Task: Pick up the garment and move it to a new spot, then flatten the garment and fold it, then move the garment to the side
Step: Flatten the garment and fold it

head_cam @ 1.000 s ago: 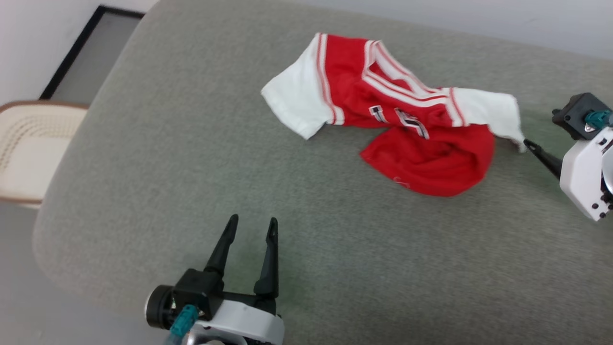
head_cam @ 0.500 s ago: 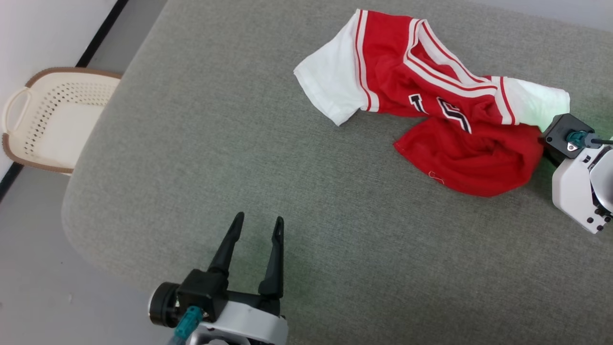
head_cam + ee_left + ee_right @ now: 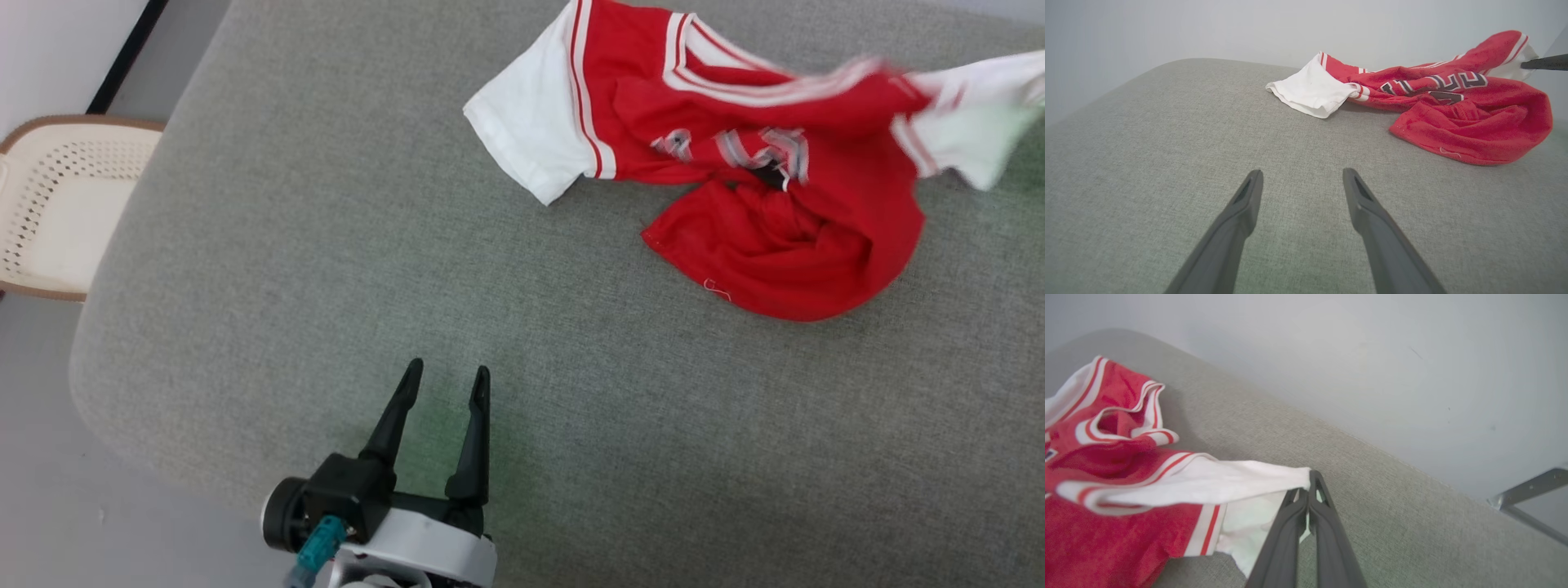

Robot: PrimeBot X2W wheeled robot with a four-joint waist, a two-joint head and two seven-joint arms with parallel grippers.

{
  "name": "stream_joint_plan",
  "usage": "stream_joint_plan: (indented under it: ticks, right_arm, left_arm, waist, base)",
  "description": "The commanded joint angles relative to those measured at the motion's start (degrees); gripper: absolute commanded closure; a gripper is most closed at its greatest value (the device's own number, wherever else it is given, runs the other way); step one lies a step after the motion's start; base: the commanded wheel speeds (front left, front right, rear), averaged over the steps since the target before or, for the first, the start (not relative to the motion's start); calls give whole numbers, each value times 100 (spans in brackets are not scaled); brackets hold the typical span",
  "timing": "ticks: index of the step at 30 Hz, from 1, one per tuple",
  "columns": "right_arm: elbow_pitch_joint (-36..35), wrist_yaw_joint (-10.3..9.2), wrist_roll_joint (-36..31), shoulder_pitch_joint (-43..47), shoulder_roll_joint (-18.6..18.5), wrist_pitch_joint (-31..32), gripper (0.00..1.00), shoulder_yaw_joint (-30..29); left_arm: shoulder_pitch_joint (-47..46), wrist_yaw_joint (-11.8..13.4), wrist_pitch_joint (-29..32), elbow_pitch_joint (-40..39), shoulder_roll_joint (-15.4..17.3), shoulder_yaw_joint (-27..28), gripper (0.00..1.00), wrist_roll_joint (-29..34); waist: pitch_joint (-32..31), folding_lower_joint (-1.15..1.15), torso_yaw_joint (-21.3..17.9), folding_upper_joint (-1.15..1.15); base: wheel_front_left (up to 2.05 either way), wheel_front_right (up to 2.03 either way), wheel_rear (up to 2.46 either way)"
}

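In the head view we see the garment [image 3: 816,237] bunched toward the far right part of the bench [image 3: 326,245]. Its red body is crumpled and its chest numerals are blurred. The flat sleeve [image 3: 531,139] is spread on the grey cushion near the far edge. The lifted sleeve [image 3: 971,122] streaks, blurred, toward the picture's right border. The left gripper [image 3: 449,367] sits over the bench's near edge, well apart from the garment, its fingers spread with nothing between them. A cream perforated basket [image 3: 49,212] stands on the floor beyond the bench's left end.

In the left wrist view we look along the left gripper [image 3: 1302,172], whose fingers are parted over bare grey fabric. Ahead and to the right lies the garment [image 3: 1486,122], with the flat sleeve [image 3: 1310,87] resting on the bench [image 3: 1147,134]. At the right border a dark finger of the right gripper [image 3: 1545,62] meets the lifted sleeve [image 3: 1515,67].

In the right wrist view we find the right gripper [image 3: 1308,490] pinched tight on the hem of the lifted sleeve [image 3: 1208,486]. The white cloth is stretched from the fingertips back to the garment [image 3: 1106,539] and hangs above the bench [image 3: 1392,506]. A pale wall [image 3: 1331,355] rises behind.
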Motion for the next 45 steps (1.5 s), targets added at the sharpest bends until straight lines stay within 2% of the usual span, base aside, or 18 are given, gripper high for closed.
stream_joint_plan:
  ticks: [1,6,9,11,15,18,20,25,30,31,32,33,34,39,45]
  right_arm:
    - [309,-7,266,-41,138,66,100,-212]
    - [1921,-7,1383,-195,809,330,100,-1180]
    - [2743,-6,1457,-371,1160,458,100,-1278]
    - [3026,-6,1384,-475,1270,459,100,-1257]
    - [3240,-6,1065,-506,1301,492,100,-1046]
    - [3287,-7,779,-486,1153,433,100,-881]
    - [3294,-7,693,-358,992,418,100,-915]
    - [3282,-7,595,-170,903,425,100,-1076]
    - [3285,-7,528,-18,1000,340,100,-1248]
    - [3287,-7,503,25,1009,299,88,-1276]
    - [3286,-7,471,60,1020,243,66,-1303]
    - [3285,-7,440,91,1063,162,49,-1328]
    - [3285,-7,409,94,1119,78,0,-1354]
    - [3244,-7,245,224,1493,-769,0,-1350]
    - [2416,-7,-14,889,1653,-1757,0,-1045]
  left_arm:
    - [-76,-31,-1,23,-4,-12,0,-48]
    - [-92,-33,-1,79,-4,-27,0,-168]
    - [-97,-52,-1,103,-3,-32,0,-177]
    - [-123,-52,-1,108,-4,-38,0,-192]
    - [-193,-39,-1,132,-4,17,0,-178]
    - [-233,-76,-2,147,-4,67,0,-115]
    - [-263,-96,-1,141,-4,98,0,-78]
    - [-304,-142,-1,176,0,155,0,-5]
    - [-322,-198,-1,229,0,235,0,76]
    - [-318,-197,-1,240,-1,251,0,91]
    - [-315,-210,-1,257,-2,267,0,106]
    - [-316,-234,-1,270,-1,292,0,121]
    - [-318,-250,-1,276,-1,314,0,143]
    - [-316,-359,-1,335,51,468,0,185]
    - [-282,-456,-1,360,295,678,0,181]
  waist:
    - [45,0,1,0]
    - [124,0,30,0]
    - [157,0,30,0]
    - [172,0,28,0]
    - [184,0,-34,0]
    - [165,0,-113,0]
    - [150,0,-167,0]
    - [86,0,-283,0]
    - [-50,0,-432,0]
    - [-87,0,-459,0]
    - [-130,0,-489,0]
    - [-183,0,-527,0]
    - [-224,0,-562,0]
    - [-555,0,-825,0]
    - [-1016,0,-1307,0]
  base:
    - [0,0,0]
    - [0,0,0]
    - [0,0,0]
    - [0,0,0]
    - [0,0,0]
    - [0,0,0]
    - [0,0,0]
    - [0,0,0]
    - [0,0,0]
    - [0,0,0]
    - [0,0,0]
    - [0,0,0]
    - [0,0,0]
    - [0,0,0]
    - [0,0,0]
